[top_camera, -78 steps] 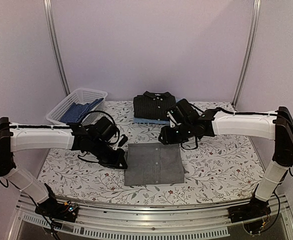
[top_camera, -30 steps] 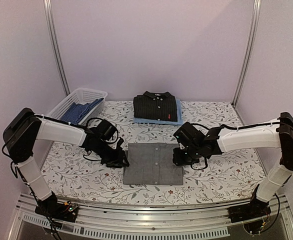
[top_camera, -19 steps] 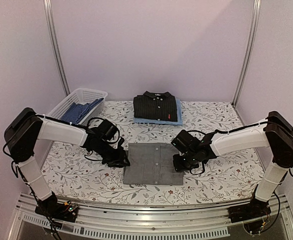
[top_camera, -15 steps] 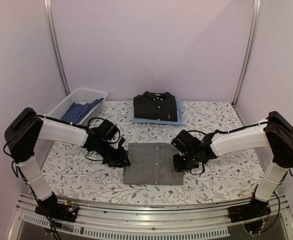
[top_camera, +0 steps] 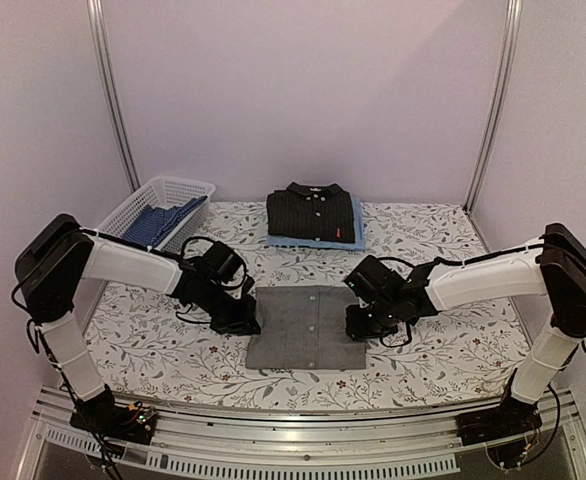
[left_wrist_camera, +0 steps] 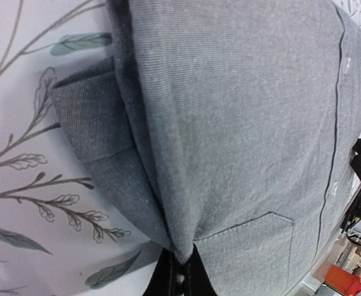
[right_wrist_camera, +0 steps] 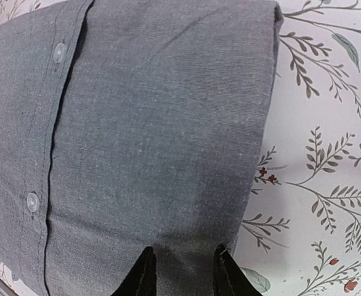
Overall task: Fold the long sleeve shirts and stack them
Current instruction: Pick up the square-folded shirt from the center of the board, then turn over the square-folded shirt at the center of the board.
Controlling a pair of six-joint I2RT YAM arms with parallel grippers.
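Note:
A plain grey long sleeve shirt [top_camera: 306, 327] lies folded in a square at the table's middle. My left gripper [top_camera: 245, 322] is shut on its left edge; in the left wrist view the jaws [left_wrist_camera: 182, 266] pinch a raised fold of the grey cloth [left_wrist_camera: 242, 123]. My right gripper [top_camera: 358, 325] sits at the shirt's right edge, its fingers apart and resting over flat grey cloth [right_wrist_camera: 156, 123] in the right wrist view [right_wrist_camera: 183, 271]. At the back, a folded black shirt [top_camera: 311, 212] with pale buttons lies on a light blue one [top_camera: 358, 234].
A white lattice basket [top_camera: 143, 200] with blue cloth [top_camera: 158, 222] in it stands at the back left. The floral table cover [top_camera: 453, 340] runs bare to the right of the grey shirt. Metal posts rise at both back corners.
Both arms came in low to the grey shirt's two sides. My left gripper has closed on the shirt's left edge. My right gripper moved down and across to the right edge.

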